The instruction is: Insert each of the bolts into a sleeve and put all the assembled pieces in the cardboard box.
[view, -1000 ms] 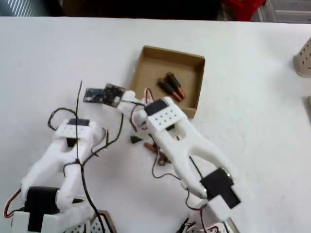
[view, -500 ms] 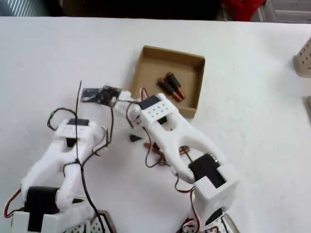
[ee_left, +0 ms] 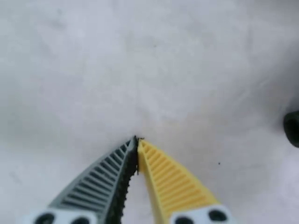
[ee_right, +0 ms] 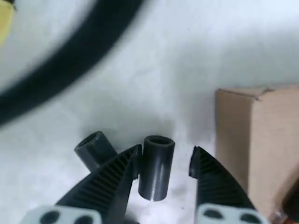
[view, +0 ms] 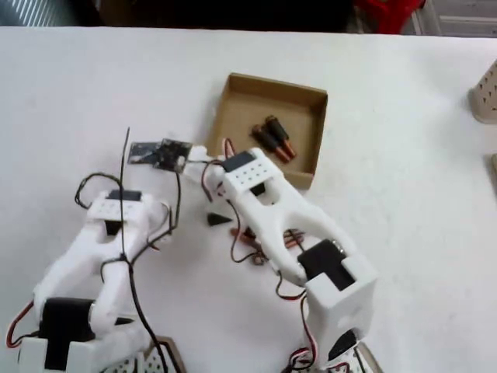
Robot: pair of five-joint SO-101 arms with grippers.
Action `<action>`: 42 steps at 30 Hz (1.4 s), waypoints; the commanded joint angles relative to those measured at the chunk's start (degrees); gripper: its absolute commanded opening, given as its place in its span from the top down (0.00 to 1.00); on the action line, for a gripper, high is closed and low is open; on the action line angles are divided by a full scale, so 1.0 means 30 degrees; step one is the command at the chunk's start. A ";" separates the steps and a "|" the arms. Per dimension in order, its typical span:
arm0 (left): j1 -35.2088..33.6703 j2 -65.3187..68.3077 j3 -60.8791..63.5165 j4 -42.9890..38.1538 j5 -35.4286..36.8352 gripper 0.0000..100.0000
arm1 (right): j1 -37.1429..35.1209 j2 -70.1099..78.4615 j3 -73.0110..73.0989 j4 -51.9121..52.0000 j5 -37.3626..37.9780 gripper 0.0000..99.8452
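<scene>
right claw (ee_right: 166,151) is straddling a sleeve (ee_right: 155,179), spread; second sleeve (ee_right: 93,148) lying just outside. left claw (ee_left: 137,141) pressed together.

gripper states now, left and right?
Left gripper: shut, nothing between its fingers.
Right gripper: open, with a dark sleeve between its fingers, not clamped.

The left pincer (ee_left: 137,144) points down at the desk, its grey and yellow jaws pressed together at the tips. Beside it, on a stretched-out arm (view: 283,221), the right pincer (ee_right: 164,156) has its dark jaws spread apart.
</scene>
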State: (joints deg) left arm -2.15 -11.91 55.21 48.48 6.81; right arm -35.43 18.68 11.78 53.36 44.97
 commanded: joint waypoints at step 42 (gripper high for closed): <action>-0.0103 0.0015 -0.0879 0.0059 -0.0322 0.97 | 0.1538 0.0982 -0.2374 0.2066 0.0733 0.98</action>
State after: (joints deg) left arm -2.33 -11.91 55.21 48.48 6.64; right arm -32.88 23.52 5.27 58.81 50.86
